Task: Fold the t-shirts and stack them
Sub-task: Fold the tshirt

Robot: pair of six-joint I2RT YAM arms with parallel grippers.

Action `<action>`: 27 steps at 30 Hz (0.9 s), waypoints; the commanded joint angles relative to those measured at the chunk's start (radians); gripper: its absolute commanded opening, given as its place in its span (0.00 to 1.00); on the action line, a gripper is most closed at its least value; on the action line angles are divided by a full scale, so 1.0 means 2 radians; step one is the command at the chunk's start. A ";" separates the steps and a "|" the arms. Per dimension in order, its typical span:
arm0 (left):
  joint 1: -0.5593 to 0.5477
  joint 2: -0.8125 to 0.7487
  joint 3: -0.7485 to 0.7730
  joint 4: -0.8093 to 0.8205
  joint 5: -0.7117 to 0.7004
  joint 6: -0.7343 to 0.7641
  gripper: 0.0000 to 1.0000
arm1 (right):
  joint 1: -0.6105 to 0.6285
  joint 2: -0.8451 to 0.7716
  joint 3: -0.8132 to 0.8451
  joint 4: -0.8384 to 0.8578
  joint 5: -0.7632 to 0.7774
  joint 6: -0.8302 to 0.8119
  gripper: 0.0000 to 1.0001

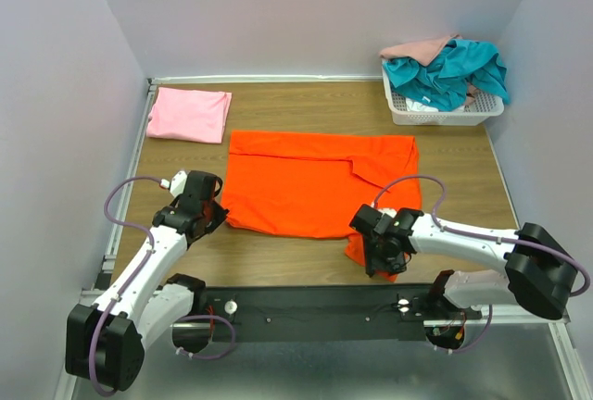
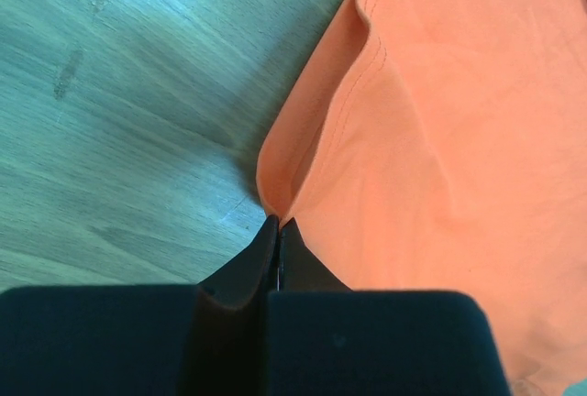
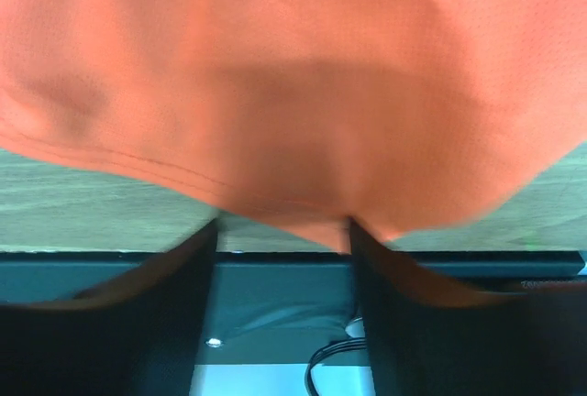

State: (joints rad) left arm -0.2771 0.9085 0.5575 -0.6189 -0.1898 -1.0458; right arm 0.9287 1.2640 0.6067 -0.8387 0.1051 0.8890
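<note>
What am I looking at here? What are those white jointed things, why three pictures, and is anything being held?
Those are two robot arms, each ending in a two-finger gripper. The wide picture is from a camera above and behind them; the close-ups are from cameras on their wrists. On the wooden table lie a spread orange t-shirt, a folded pink t-shirt at the far left, and at the far right a white mesh basket holding a teal t-shirt and a peach-pink t-shirt. The left gripper is shut, pinching the orange shirt's edge. The right gripper is open, fingers apart, with the shirt's near corner at its fingertips.
</note>
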 commanded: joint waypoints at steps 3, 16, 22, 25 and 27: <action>-0.003 -0.010 0.008 -0.007 -0.019 -0.011 0.00 | 0.003 0.038 -0.012 0.023 0.039 0.016 0.37; -0.003 0.001 0.033 0.003 -0.025 -0.006 0.00 | 0.000 -0.011 0.045 -0.016 0.135 0.047 0.00; -0.003 0.029 0.055 0.016 -0.027 0.000 0.00 | -0.042 -0.005 0.104 -0.020 0.174 0.003 0.00; -0.003 0.043 0.069 0.020 -0.033 0.000 0.00 | -0.071 0.001 0.137 -0.019 0.192 -0.027 0.00; -0.003 0.052 0.076 0.026 -0.036 0.001 0.00 | -0.085 0.008 0.154 -0.019 0.208 -0.040 0.00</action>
State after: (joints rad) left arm -0.2771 0.9871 0.6689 -0.5995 -0.2108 -1.0542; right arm 0.8036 1.2652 0.8421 -0.8688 0.4019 0.8730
